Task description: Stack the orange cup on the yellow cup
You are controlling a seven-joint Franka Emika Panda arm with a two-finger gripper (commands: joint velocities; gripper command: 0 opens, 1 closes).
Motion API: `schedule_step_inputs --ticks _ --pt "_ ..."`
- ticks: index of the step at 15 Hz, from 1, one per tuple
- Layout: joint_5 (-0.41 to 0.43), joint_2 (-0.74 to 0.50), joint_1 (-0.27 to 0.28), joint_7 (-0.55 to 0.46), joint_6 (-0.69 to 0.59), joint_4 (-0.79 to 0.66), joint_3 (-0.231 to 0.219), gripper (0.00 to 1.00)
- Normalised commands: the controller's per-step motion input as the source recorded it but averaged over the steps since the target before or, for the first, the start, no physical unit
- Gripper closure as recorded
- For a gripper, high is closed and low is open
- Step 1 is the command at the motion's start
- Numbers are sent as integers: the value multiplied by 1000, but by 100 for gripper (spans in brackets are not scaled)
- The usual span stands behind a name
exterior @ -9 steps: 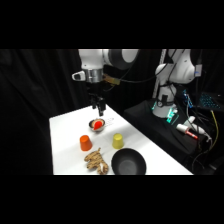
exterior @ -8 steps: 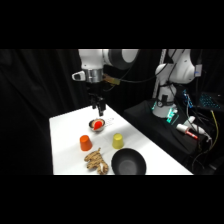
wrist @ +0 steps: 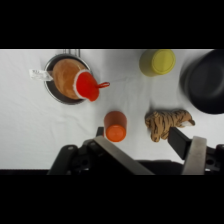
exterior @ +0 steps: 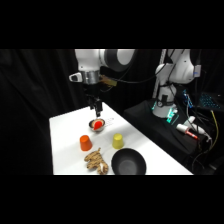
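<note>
Gripper (wrist: 145,150) fingers' spread: wrist view only.

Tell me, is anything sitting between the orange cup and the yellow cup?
No. The side view shows only bare white table between the orange cup and yellow cup.

Orange cup (wrist: 115,126): smooth plastic, plain, with a soft sheen. Yellow cup (wrist: 157,61): the same smooth plastic look, plain, slightly glossy on top. Black bowl (exterior: 128,163): dark, smooth, faint gloss inside; material cannot be told. Small bowl (wrist: 66,78): metal, grey and reflective at the rim; contents matt tan, with a matt red fabric-looking cap (wrist: 88,85) on it. Striped figure (wrist: 165,123): tan and brown, lumpy, matt; material unclear. Surface (exterior: 67,135): white, matt, faintly textured like cloth or paper. Arm (exterior: 102,60): glossy white shell. Linkage at the wrist (wrist: 85,157): matt black; finger (wrist: 194,155) dull grey, metallic-looking
</note>
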Motion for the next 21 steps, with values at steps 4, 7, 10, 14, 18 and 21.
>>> schedule_step_inputs --ticks 4,7,10,14,18,21 --pt "-99 335 -37 22 -103 492 -19 0" --pt "-83 381 -34 5 -126 556 -2 0" --pt "-67 372 -32 -7 -133 547 11 0" --pt "-38 389 -45 -35 -129 524 27 0" --pt "-4 356 -53 -52 -124 460 55 0" --pt "10 295 -52 -43 -92 382 64 0"
